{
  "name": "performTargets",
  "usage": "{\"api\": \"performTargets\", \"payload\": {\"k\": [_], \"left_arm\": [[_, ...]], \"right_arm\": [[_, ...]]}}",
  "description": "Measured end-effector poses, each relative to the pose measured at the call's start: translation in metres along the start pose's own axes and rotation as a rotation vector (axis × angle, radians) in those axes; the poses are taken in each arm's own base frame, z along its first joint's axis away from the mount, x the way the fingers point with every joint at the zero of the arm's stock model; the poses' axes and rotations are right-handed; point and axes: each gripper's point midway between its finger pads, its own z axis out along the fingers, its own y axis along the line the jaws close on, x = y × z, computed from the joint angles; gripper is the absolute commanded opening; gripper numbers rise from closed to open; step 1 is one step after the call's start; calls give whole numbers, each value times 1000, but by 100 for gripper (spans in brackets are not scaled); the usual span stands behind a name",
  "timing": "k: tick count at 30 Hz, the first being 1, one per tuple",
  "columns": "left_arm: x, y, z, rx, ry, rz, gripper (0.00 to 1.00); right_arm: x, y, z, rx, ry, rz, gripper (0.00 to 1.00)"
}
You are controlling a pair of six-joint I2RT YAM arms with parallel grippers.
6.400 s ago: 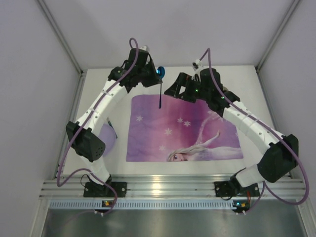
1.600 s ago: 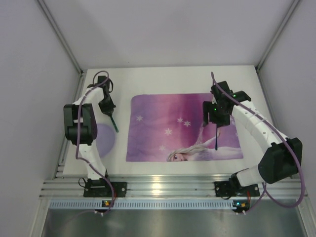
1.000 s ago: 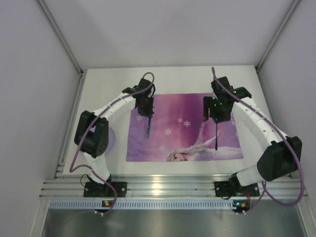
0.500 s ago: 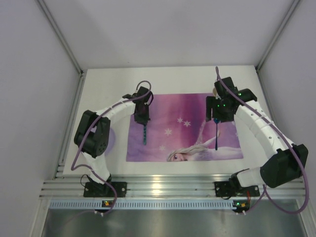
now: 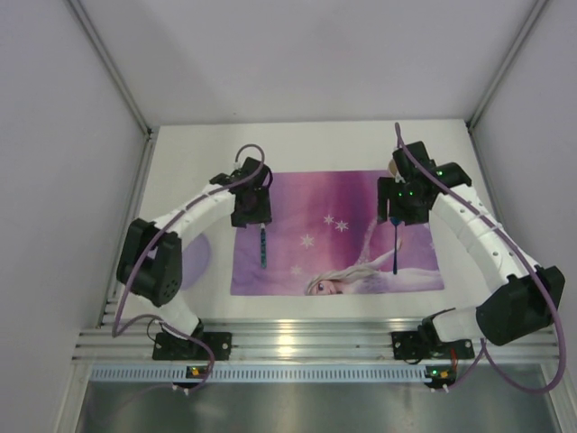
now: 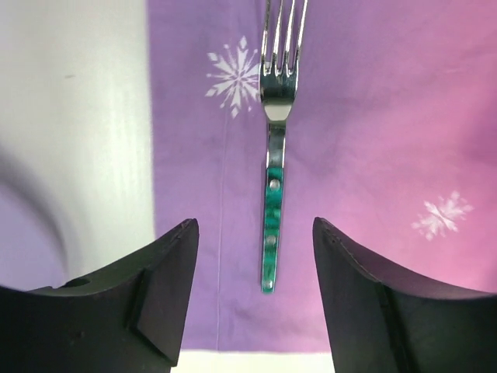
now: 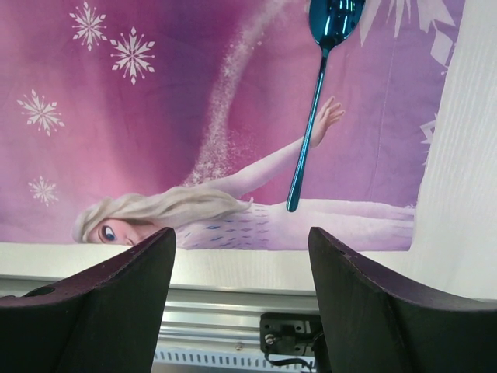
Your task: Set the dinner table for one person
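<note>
On the white dinner table (image 5: pixel 194 149) lies a purple-pink princess placemat (image 5: pixel 325 194). A fork (image 5: pixel 263 245) with a green handle rests flat on the mat's left part, tines toward the far edge. My left gripper (image 5: pixel 259 221) hovers just behind the fork handle (image 6: pixel 272 225), open, with nothing between its fingers (image 6: pixel 167 272). A shiny blue spoon (image 5: pixel 395 248) lies on the mat's right part. Behind the spoon (image 7: pixel 314 116), my right gripper (image 5: pixel 398 219) stands open and empty.
A flat purple plate (image 5: pixel 200 254) sits on the table left of the mat, partly under the left arm. The ribbed aluminium rail (image 5: pixel 306 343) runs along the near edge. White walls close in the table at the back and sides.
My left gripper has opened and let go of the fork, which now lies on the mat. It has moved down and toward the near side. The right arm has moved down and to the right.
</note>
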Motion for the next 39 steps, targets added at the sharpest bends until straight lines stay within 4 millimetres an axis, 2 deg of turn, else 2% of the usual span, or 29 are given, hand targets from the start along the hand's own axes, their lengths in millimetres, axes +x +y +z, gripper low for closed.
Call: {"api": "performTargets", "payload": {"k": [4,7,9,14,17,20,25,29,32,35,36,39], "left_arm": [[-19,12,-55,5,-132,-28,66],[-13,31,-71,-40,-171,-39,66],[4,46,-65,-97,-143,-41,66],[65,89,-34,-249,17,-36,66],[81,106,-25,-274,74,-76,66],[81,117,-23,-291,82,-111,66],[73,124,-20,-293,62,-123,65],[63,138,-14,-298,36,-173,62],[62,154,-6,-317,43,-209,57],[61,163,4,-334,59,-219,40],[61,164,8,-337,64,-212,29],[62,168,18,-361,88,-175,8]], "right_arm": [[0,2,0,-12,-2,1,70],[3,7,3,-28,8,-4,70],[7,10,4,-36,19,-11,70],[8,17,6,-57,20,-18,70],[9,17,7,-58,23,-19,70],[14,15,10,-51,38,-24,70],[20,12,14,-43,58,-34,70],[21,12,14,-44,60,-40,70],[21,12,14,-44,60,-40,70],[21,12,14,-46,60,-40,70],[21,12,14,-46,60,-40,70],[21,12,15,-44,59,-40,70]]}}
